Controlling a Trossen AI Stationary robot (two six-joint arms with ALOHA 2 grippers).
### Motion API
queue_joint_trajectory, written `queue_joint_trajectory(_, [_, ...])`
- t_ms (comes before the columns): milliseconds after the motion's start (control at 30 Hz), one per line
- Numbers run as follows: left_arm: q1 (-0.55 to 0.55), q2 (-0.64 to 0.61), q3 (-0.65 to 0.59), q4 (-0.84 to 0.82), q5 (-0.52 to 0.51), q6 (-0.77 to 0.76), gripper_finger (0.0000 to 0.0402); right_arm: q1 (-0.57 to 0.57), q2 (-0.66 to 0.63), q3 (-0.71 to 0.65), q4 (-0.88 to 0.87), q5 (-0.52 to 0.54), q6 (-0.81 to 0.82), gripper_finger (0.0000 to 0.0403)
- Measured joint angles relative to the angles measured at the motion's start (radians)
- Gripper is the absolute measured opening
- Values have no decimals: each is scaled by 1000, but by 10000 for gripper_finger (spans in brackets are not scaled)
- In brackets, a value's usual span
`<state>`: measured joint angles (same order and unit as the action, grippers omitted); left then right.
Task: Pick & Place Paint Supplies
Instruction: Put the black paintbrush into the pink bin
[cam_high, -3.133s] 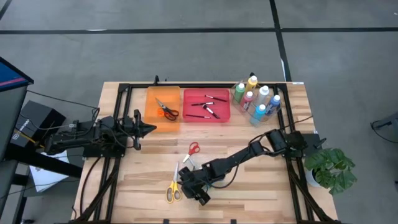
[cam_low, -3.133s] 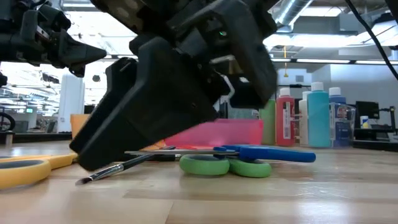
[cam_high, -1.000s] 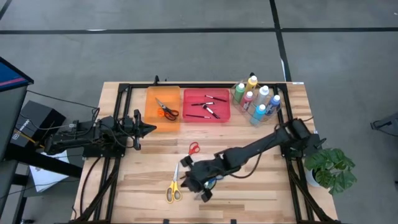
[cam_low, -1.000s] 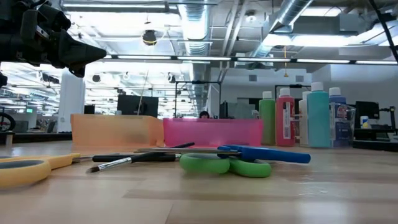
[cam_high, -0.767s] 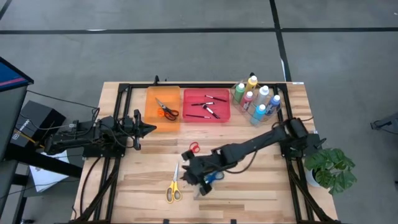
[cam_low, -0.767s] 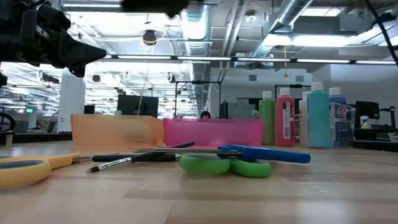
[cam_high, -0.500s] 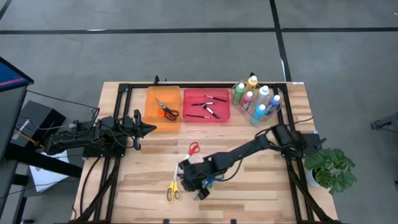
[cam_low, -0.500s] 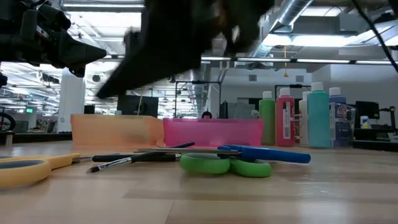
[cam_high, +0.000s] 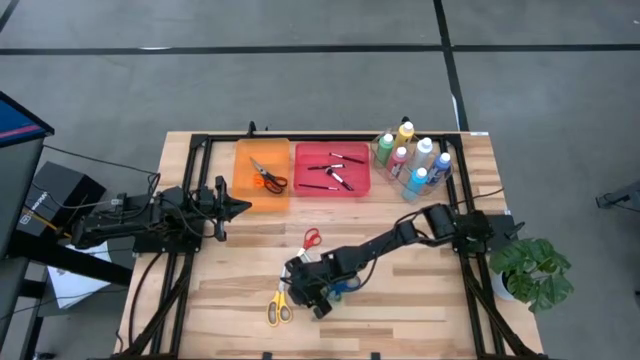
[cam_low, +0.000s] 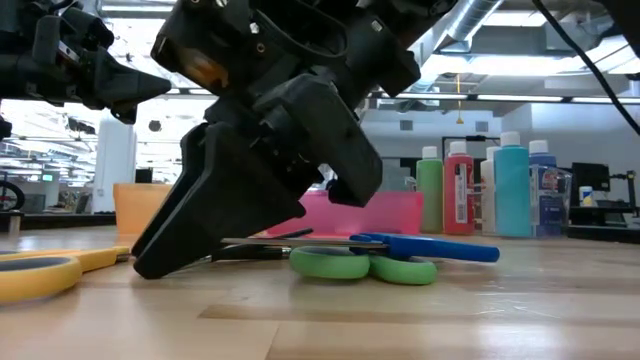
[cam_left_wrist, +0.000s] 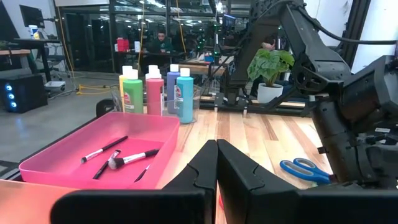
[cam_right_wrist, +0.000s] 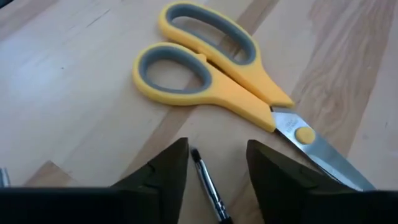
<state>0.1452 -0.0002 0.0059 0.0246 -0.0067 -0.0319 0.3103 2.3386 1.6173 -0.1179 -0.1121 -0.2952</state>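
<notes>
The right arm reaches from the desk's (cam_high: 420, 300) 3 o'clock edge diagonally toward 7 o'clock, wrist pitched down, so the right gripper (cam_high: 303, 287) sits low over the wood. Its two dark fingers (cam_right_wrist: 163, 167) stand apart, straddling the bristle tip of a thin dark-handled brush (cam_right_wrist: 205, 180) without clasping it; the rest of the brush is cut off from the right wrist view. Just beyond, at about 8 o'clock of the gripper, lie the yellow-handled scissors (cam_high: 277, 302), smooth plastic loops lined in grey, steel blades closed. Blue-and-green scissors (cam_low: 395, 257) lie flat beside the gripper, mostly hidden under the arm from above. Red-handled scissors (cam_high: 311, 238) rest at its 12 o'clock.

The left arm lies level at the desk's 9 o'clock side, the left gripper (cam_high: 243, 207) pressed shut and holding nothing.

At 12 o'clock, an orange bin (cam_high: 246, 190) holds black-handled scissors (cam_high: 267, 176); the adjacent pink bin (cam_high: 300, 188) holds several brushes (cam_left_wrist: 115, 154). Paint bottles (cam_high: 412, 160) cluster upright at 1 o'clock.
</notes>
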Motion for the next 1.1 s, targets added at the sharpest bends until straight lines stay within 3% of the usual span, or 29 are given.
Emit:
queue_joint_trajectory(400, [0, 0, 0, 0, 0, 0, 2, 3, -1, 1, -62, 1, -1, 10])
queue_joint_trajectory(800, [0, 0, 0, 0, 0, 0, 2, 35, -23, -5, -50, 73, -1, 1])
queue_joint_trajectory(1100, [0, 0, 0, 0, 0, 0, 2, 55, -172, -6, -11, 73, -5, 0])
